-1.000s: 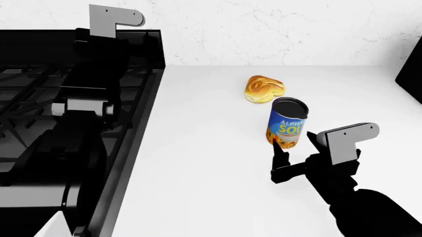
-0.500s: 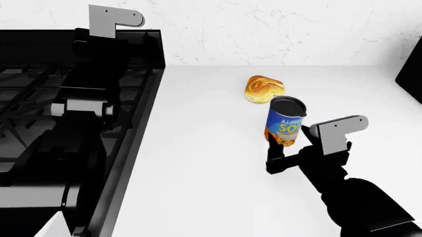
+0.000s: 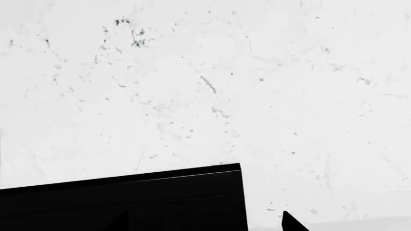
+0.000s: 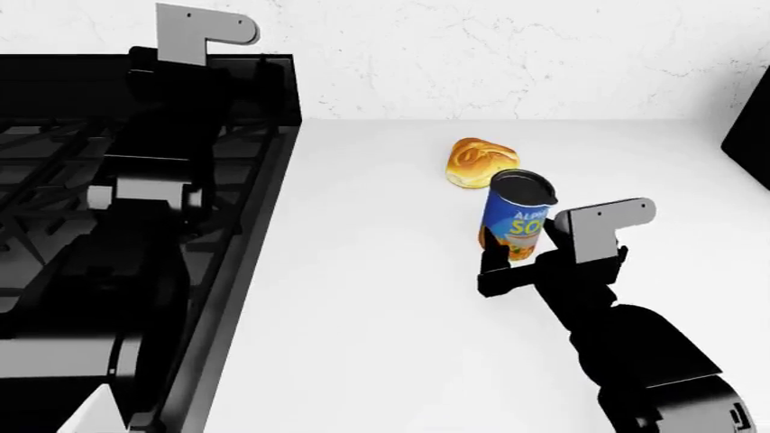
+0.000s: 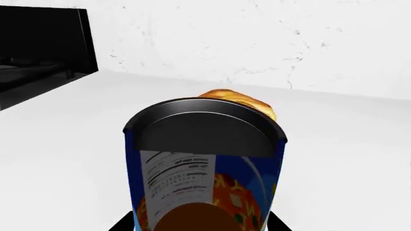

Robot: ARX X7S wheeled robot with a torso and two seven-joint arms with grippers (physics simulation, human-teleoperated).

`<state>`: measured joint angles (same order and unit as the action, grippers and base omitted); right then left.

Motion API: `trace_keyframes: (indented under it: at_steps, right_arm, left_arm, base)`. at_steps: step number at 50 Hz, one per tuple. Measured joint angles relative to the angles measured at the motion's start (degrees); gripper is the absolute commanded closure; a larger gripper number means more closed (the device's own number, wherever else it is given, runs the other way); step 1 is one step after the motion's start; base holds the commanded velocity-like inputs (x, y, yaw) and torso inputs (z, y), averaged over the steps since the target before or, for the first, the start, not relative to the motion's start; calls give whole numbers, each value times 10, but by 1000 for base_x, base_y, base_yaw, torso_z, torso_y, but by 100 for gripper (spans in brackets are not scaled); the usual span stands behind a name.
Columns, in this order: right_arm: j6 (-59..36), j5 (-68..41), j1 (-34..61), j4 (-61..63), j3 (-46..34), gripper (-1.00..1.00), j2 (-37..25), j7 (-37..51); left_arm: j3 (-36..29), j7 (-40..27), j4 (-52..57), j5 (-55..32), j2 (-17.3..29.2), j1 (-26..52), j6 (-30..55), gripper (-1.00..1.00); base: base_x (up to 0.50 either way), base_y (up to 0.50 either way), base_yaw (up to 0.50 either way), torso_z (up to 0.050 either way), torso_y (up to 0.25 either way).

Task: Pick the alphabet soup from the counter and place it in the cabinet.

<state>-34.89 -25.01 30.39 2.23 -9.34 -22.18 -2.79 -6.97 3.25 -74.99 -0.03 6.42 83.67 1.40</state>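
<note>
The soup can point(image 4: 517, 216) was in the right tool's grip over the white surface point(image 4: 361, 316), just in front of the bread roll point(image 4: 479, 163). Over the last second I had brought the right tool point(image 4: 520, 264) forward with its fingers closed on the can's lower half; a second earlier they were already around it. In the right wrist view the can point(image 5: 204, 168) filled the middle, so I judged the tool to be already gripping it. The left tool hung by the stove point(image 4: 72, 180); I could not tell its state.
</note>
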Motion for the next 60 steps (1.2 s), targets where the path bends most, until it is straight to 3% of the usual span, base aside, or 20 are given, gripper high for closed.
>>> trace_keyframes:
  at_steps: [8,17,26,33,48,60]
  right_arm:
    - [-43,-35,-4,64,30,100,-16,24]
    - [-176,-146,44,216,115,100,-60,74]
    - [-350,-355,178,327,220,100,-99,178]
    - [-424,-532,278,357,253,100,-132,284]
    - [-456,-743,462,358,197,100,-187,425]
    - [-450,-806,596,333,112,100,-193,482]
  left_arm:
    - [2,-1,0,-1,0,2,0,-100]
    - [5,0,0,-1,-5,5,0,-100]
    - [9,3,0,-1,-10,10,2,-100]
    - [12,5,0,-1,-12,14,3,-100]
    - [24,10,0,-3,-14,10,-2,-100]
    - [40,17,0,-3,-14,2,-9,-100]
  base:
    - [0,0,0,0,0]
    - [0,0,0,0,0]
    - [0,0,0,0,0]
    - [0,0,0,0,0]
    - [0,0,0,0,1]
    - [0,0,0,0,0]
